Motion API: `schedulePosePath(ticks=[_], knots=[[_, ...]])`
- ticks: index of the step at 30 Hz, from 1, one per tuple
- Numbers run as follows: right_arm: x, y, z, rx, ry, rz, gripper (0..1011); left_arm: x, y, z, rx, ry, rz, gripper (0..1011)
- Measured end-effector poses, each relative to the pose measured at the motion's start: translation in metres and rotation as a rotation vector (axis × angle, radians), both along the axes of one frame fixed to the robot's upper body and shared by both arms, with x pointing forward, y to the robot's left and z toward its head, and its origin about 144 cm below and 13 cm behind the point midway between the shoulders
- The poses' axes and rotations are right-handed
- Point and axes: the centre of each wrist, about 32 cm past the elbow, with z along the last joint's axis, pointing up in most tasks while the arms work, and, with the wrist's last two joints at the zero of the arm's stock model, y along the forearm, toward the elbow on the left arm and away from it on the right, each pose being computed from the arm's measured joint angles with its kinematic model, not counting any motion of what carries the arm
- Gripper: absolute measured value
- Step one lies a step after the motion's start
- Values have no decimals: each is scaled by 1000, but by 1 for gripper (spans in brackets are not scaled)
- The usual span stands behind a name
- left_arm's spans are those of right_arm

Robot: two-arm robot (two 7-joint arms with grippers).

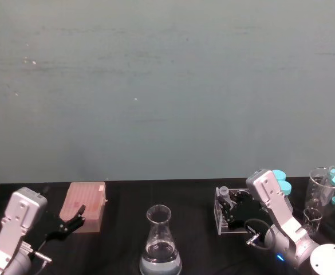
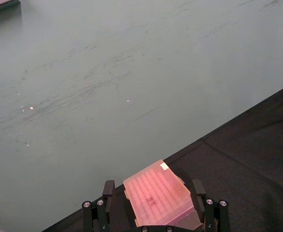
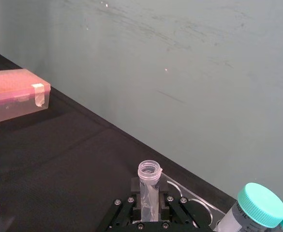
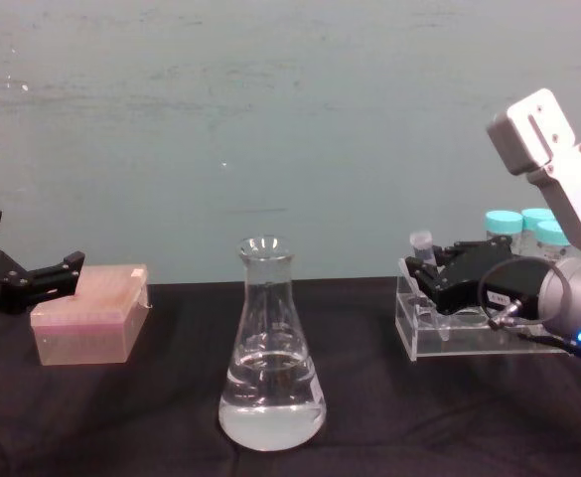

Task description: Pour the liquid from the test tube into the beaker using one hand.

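Black table (image 1: 127, 229), right gripper (image 3: 150, 197) clasping test tube (image 3: 149, 175) at rack (image 4: 464, 340), left gripper (image 1: 74, 219) spread wide

A: How many vessels on the worktop (image 4: 171, 417)?
B: One beaker (image 4: 270, 358), one uncapped test tube (image 3: 148, 186), one clear tube rack (image 4: 449, 338).
A: Anything else?
B: One pink tip box (image 4: 86, 323), and three turquoise caps (image 4: 502, 221) counted from the chest view.
A: Pincers?
B: Two: left pincer (image 1: 78, 217), right pincer (image 1: 231, 206).

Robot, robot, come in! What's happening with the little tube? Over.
Right gripper shut on test tube, upright at the rack. Left gripper open, idle by pink box. Beaker mid-table, nothing between.
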Motion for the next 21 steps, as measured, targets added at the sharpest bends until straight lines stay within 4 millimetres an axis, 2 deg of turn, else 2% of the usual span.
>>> schedulePosePath(ticks=[21], knots=[[-10, 2, 20, 55, -93, 55, 199, 0, 0, 0, 0, 0, 0, 1000]])
